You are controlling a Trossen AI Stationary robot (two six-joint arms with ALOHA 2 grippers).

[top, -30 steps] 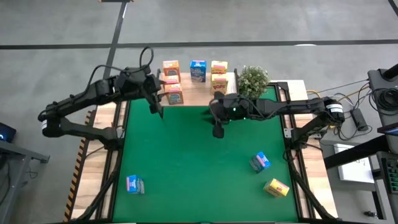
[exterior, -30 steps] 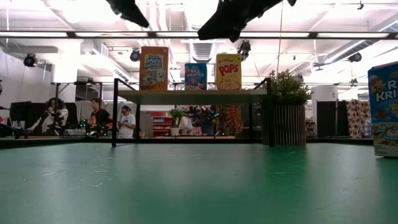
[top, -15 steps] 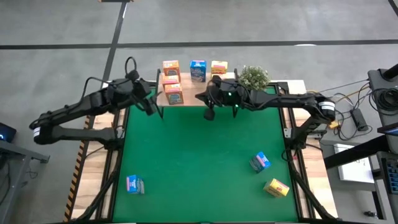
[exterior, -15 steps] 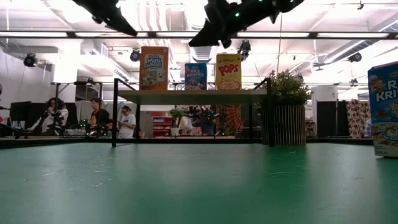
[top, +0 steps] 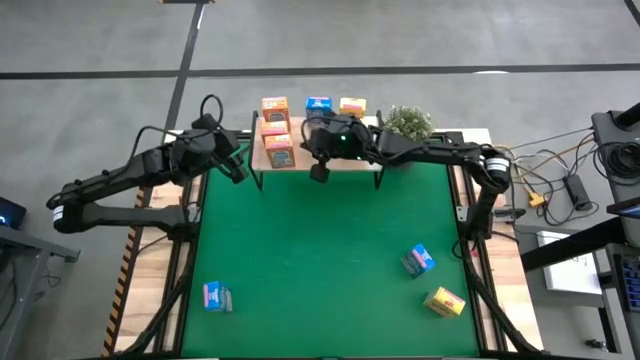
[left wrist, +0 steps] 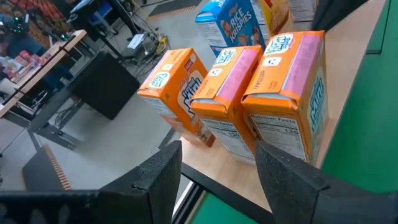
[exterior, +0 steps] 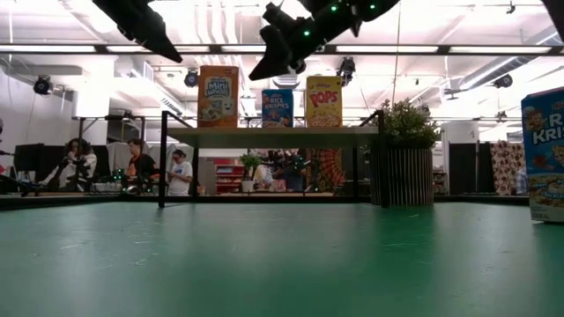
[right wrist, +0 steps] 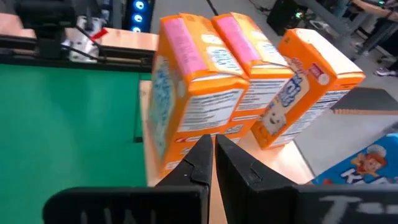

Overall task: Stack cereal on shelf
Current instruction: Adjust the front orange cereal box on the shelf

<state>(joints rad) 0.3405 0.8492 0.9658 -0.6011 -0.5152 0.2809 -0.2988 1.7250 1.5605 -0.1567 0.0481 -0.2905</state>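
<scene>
Green tabletop (top: 320,260) fills the middle of the high view, with a wooden shelf (top: 320,160) at its far edge and a potted plant (top: 408,123) at the shelf's right end. Three orange boxes (left wrist: 249,99) stand upright in a row on the shelf's left part, side by side, their long axes vertical and narrow ends up. A blue box (top: 318,104) and a yellow box (top: 351,106) stand upright further along the shelf's back. Three more boxes lie well away from the shelf: a blue one (top: 418,260) and a yellow one (top: 445,301) toward the near right, tilted, and a blue one (top: 217,296) near left. Left tool (left wrist: 217,180) hangs beside the shelf's left end, fingers spread apart. Right tool (right wrist: 213,163) hovers over the shelf front by the orange boxes, fingers nearly together, holding nothing.
</scene>
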